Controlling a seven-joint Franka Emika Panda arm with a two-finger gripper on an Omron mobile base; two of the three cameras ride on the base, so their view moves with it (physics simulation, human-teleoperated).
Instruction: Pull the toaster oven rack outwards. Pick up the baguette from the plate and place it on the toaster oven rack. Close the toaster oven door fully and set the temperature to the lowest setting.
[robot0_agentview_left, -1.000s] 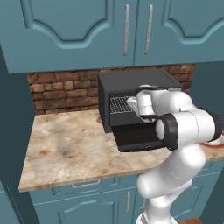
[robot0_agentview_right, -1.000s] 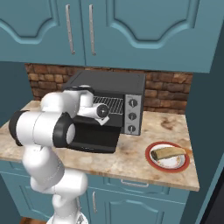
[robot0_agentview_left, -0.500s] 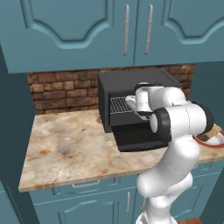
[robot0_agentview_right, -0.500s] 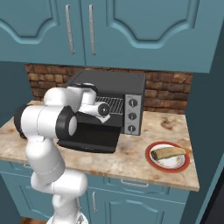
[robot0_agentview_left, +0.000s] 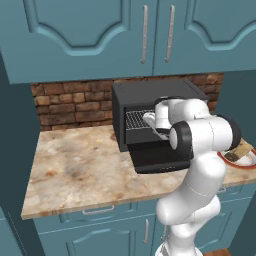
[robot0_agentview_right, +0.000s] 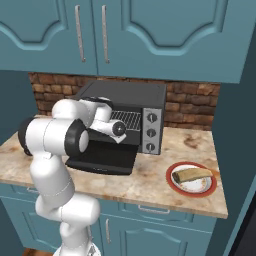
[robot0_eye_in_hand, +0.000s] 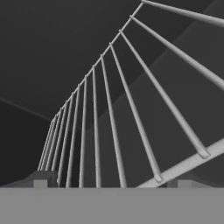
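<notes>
The pincer (robot0_eye_in_hand: 111, 181) stands spread wide over the thin silver wire rack (robot0_eye_in_hand: 109, 131). The golden-tan baguette (robot0_agentview_right: 192, 174) lies on the orange-rimmed white plate (robot0_agentview_right: 176, 187) near the counter's right edge.

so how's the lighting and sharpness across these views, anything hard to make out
Hand view: dim and grey, but the rack wires read clearly against the dark oven cavity, spreading with perspective. Left base view: evenly lit, no glare; the arm hides part of the oven front, and the plate is cut at the edge. Right base view: soft, clean; the baguette is clear.
</notes>
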